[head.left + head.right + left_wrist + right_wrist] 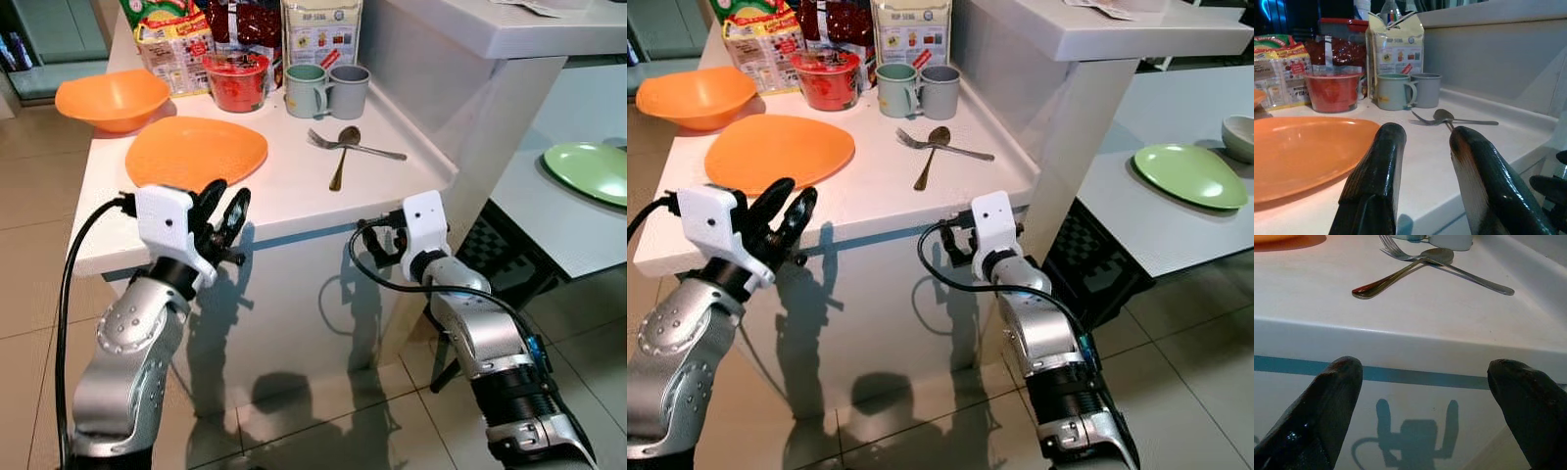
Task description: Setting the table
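A: Head views first. What worries you?

B: My left gripper (223, 211) sits at the desk (284, 186) edge, just short of the orange plate (196, 152), fingers a little apart and empty. If I push in level, I judge the plate could skid toward the orange bowl (111, 96) rather than be gripped. My right gripper (960, 235) hangs in front of the desk edge, empty; moved straight in, it could knock the rim.

A: And the cutlery?

B: The fork (348, 145) and spoon (343, 157) lie crossed near the right side wall, touching. Pulling 1 would likely drag the other.

A: Containers?

B: 2 mugs (326, 90) stand side by side; I cannot see into them. The red tub (236, 80) has a printed lid on it. The bowl looks empty. Food packets (174, 44) stand behind. A green plate (1187, 174) lies bare on a second table to my right.

A: Left wrist view?

B: My fingers (1376, 181) are narrowly parted, aimed past the plate's rim toward the mugs. The plate is flat and thin, so I expect a poor grip.

A: Right wrist view?

B: Fingers (1327, 406) spread wide, in front of the desk's edge; spoon and fork lie ahead, well beyond reach.
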Robot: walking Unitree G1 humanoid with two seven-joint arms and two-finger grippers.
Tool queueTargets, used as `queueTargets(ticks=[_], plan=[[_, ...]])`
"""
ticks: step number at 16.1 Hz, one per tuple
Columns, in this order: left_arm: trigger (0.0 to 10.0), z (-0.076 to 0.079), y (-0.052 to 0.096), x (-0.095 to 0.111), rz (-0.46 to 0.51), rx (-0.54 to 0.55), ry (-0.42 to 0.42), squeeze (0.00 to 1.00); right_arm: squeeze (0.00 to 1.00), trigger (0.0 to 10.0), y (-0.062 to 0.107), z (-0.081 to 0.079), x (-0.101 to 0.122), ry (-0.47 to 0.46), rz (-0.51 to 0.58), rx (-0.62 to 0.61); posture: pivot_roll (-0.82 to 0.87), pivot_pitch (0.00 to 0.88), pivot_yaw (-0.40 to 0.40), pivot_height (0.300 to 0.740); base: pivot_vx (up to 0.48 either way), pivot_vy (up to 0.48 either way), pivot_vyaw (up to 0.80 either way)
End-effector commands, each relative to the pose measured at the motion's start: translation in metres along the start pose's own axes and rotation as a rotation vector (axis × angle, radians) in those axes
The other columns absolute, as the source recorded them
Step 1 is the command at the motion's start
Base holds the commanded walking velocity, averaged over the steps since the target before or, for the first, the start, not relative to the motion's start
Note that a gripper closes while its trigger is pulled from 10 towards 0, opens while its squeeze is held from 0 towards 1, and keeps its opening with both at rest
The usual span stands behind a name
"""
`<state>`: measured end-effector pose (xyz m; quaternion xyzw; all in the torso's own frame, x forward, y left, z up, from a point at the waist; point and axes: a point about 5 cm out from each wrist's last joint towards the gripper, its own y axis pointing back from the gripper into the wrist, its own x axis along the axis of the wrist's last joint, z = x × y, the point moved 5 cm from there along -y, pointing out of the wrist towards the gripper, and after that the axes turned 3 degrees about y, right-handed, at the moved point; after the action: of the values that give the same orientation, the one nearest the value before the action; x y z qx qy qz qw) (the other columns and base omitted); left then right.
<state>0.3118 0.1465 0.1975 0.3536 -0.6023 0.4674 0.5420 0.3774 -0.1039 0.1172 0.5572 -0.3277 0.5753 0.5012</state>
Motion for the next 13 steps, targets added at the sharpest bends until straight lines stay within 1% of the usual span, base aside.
queueTargets(ticks=[1, 2, 4, 5, 6, 9, 13], plan=[[10.0, 0.004, -0.003, 0.000, -0.003, -0.020, -0.021, 0.00, 0.00, 10.0, 0.003, 0.006, 0.000, 0.003, 0.005, -0.023, 0.03, 0.000, -0.012, 0.740, 0.480, 0.000, 0.00], [10.0, 0.004, -0.003, 0.000, -0.003, -0.020, -0.022, 0.00, 0.00, 10.0, 0.003, 0.006, 0.000, 0.003, 0.007, -0.025, 0.03, 0.000, -0.012, 0.740, 0.480, 0.000, 0.00], [10.0, 0.005, -0.004, 0.000, 0.001, -0.022, -0.021, 0.00, 0.00, 10.0, 0.005, 0.010, 0.010, 0.001, 0.061, -0.037, 0.03, 0.000, -0.011, 0.740, 0.480, 0.000, 0.00], [10.0, 0.005, -0.004, 0.000, 0.000, -0.024, -0.022, 0.00, 0.00, 10.0, 0.008, 0.015, 0.024, -0.004, 0.113, -0.050, 0.02, 0.000, -0.009, 0.740, 0.480, 0.000, 0.00], [10.0, 0.006, -0.005, -0.001, -0.002, -0.026, -0.023, 0.00, 0.00, 10.0, 0.009, 0.018, 0.028, 0.000, 0.130, -0.057, 0.02, 0.000, -0.007, 0.740, 0.480, 0.000, 0.00], [10.0, 0.007, -0.006, -0.002, -0.006, -0.031, -0.024, 0.00, 0.00, 10.0, 0.010, 0.020, 0.025, 0.005, 0.122, -0.065, 0.02, 0.000, -0.006, 0.740, 0.480, 0.000, 0.00], [10.0, 0.010, -0.007, -0.005, -0.015, -0.038, -0.013, 0.00, 0.00, 10.0, 0.011, 0.017, 0.021, 0.004, 0.108, -0.057, 0.02, 0.000, -0.004, 0.740, 0.448, 0.000, 0.00]])
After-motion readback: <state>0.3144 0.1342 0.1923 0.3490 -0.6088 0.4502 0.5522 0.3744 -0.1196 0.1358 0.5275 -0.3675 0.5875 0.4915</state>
